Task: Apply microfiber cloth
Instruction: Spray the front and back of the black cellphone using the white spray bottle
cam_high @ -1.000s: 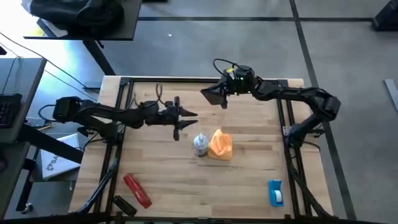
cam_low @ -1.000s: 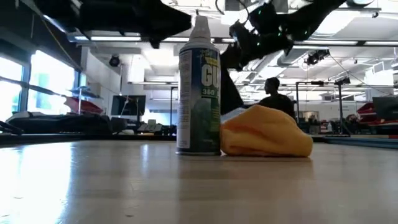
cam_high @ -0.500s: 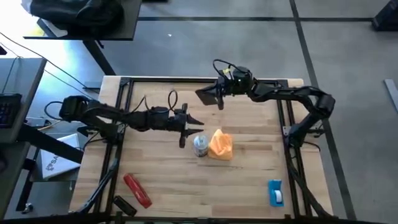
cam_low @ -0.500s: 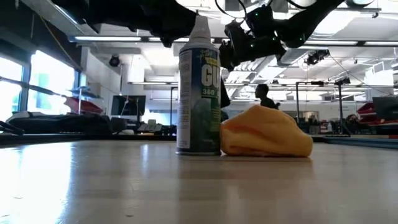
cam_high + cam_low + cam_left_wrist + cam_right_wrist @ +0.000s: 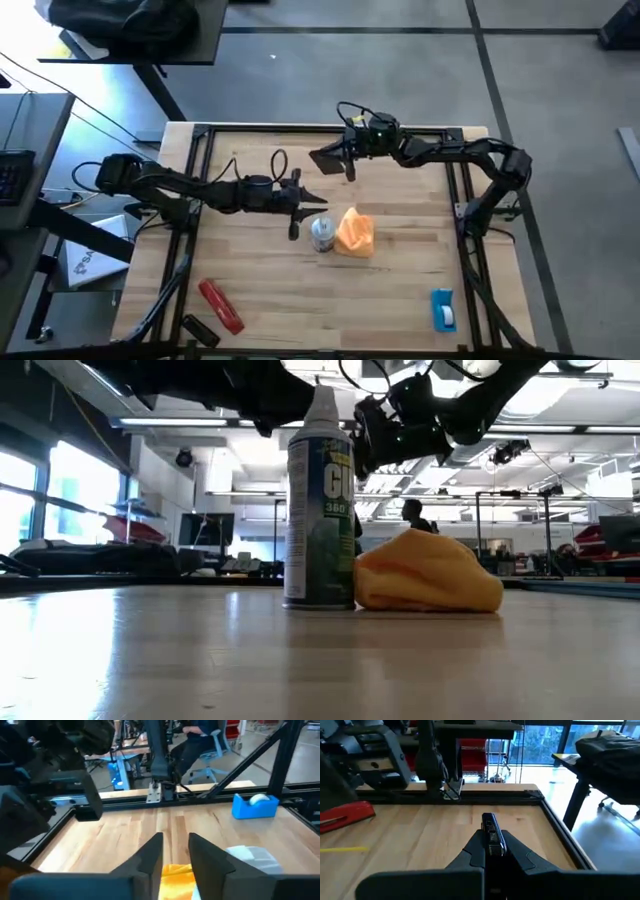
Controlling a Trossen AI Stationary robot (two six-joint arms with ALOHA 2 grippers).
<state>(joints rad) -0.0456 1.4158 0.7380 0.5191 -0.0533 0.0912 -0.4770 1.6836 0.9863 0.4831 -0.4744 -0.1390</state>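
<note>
The orange microfiber cloth [image 5: 354,232] lies bunched on the table, resting against a white spray can [image 5: 322,234] that stands on its left; both also show in the low view, the cloth [image 5: 428,572] and the can [image 5: 320,510]. My left gripper [image 5: 312,203] hovers just left of and beyond the can, open by a narrow gap [image 5: 175,855], with the cloth [image 5: 175,872] below its fingertips. My right gripper [image 5: 340,160] is farther back, above the table, shut on a flat black phone [image 5: 326,158]. My right gripper pinches the black phone between its two fingers, with the phone standing on edge [image 5: 490,831] and reaching forward past the fingertips. The fingers lie about level and point toward the table's left. The phone is lifted clear of the table.
A red oblong tool [image 5: 220,305] and a small black item [image 5: 197,328] lie near the front left. A blue tape dispenser [image 5: 443,310] sits at the front right. Black frame rails [image 5: 190,170] run along the table's sides.
My left gripper has moved toward the table's right, closing in on the can and the cloth, then nearly stopped. My right gripper has drifted toward the table's left with the phone still held off the table. The cloth and the can have stayed put.
</note>
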